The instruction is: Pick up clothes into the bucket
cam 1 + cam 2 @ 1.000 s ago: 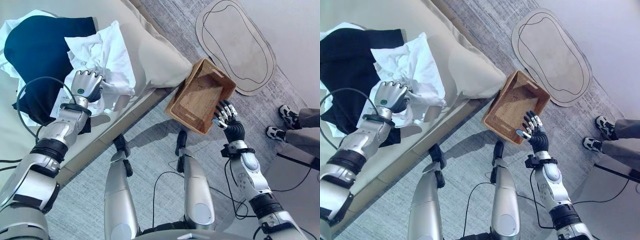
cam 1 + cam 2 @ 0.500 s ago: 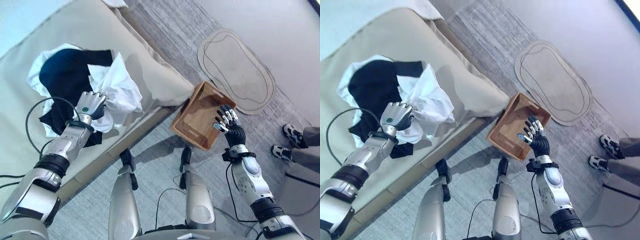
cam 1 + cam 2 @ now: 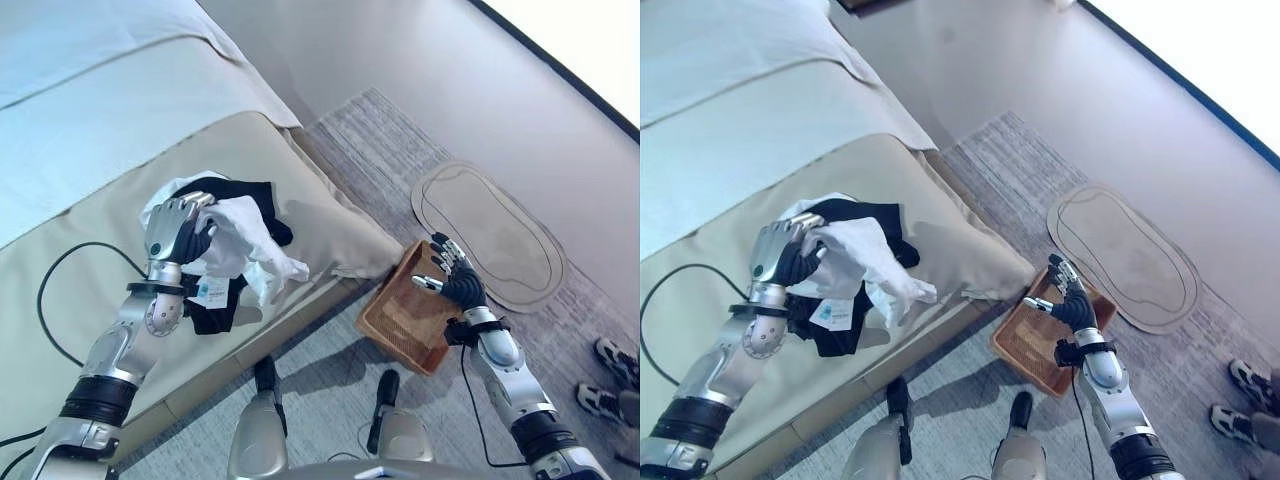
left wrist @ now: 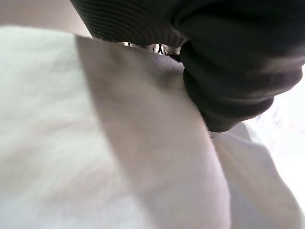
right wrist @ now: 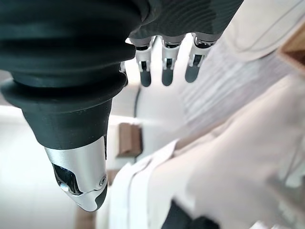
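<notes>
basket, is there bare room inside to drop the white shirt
The wicker basket looks empty, its woven bottom bare; the right hand hovers open over its far rim. It is crowded on the bed, where the left hand grips the white shirt above dark clothes.

Head eyes overhead, overlapping; wrist views close.
</notes>
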